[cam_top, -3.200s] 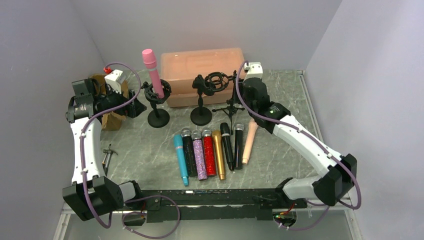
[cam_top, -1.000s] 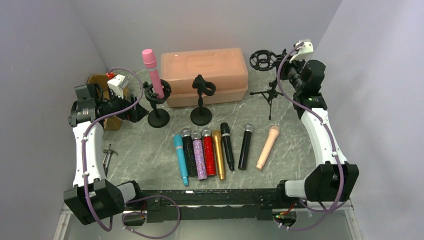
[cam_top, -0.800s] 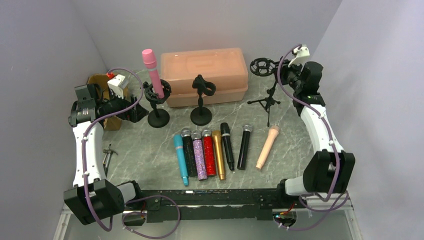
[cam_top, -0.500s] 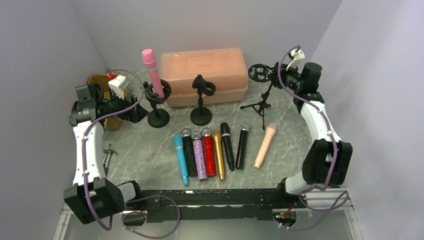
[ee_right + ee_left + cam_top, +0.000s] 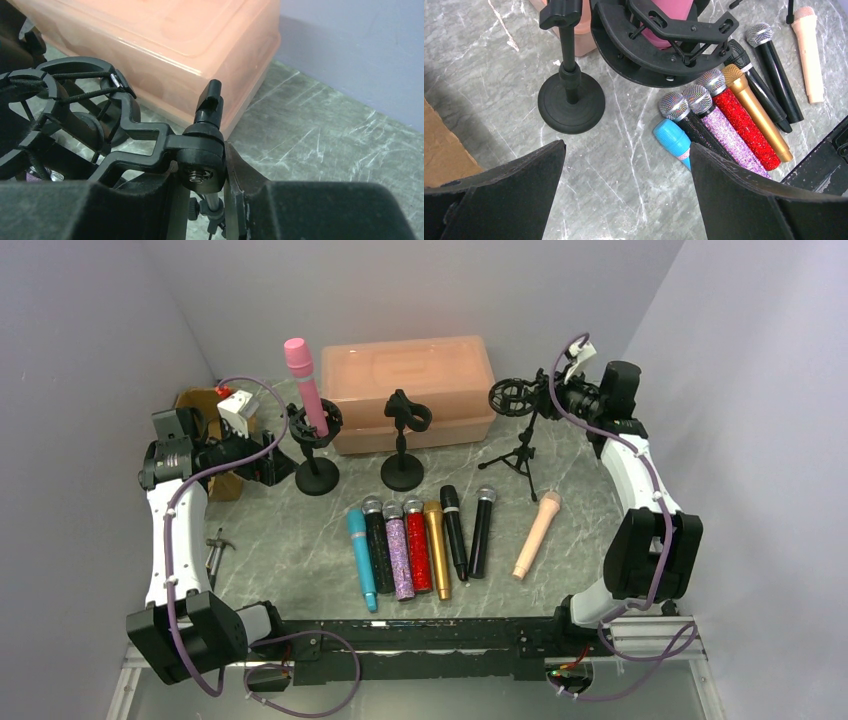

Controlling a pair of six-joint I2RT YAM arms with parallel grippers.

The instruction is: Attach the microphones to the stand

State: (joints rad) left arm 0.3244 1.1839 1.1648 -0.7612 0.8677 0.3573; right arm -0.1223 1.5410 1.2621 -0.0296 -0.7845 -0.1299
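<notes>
Top external view: your right tool (image 5: pixel 553 398) grips the tripod stand (image 5: pixel 524 448) beside its shock mount (image 5: pixel 508 397). The peach microphone (image 5: pixel 536 534) lies on the bench (image 5: pixel 300 530) nearest that tool, toward its arm's base, head pointing at it. Your left tool (image 5: pixel 268 464) gapes empty.

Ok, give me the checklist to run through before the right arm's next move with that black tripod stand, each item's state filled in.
1. Right gripper holding the black tripod stand: ok, shut on the joint beside its ring mount.
2. Tripod feet flat on the grey marble table: cannot tell.
3. Black ring mount on the tripod free for a microphone: ok, nothing in it.
4. Left gripper free: ok, open and empty.
5. Pink round-headed stick microphone seated in the black round-base stand: ok, leaning in its mount.
6. Peach stick microphone ready to pick: ok, lying free on the table, nothing on it.
</notes>
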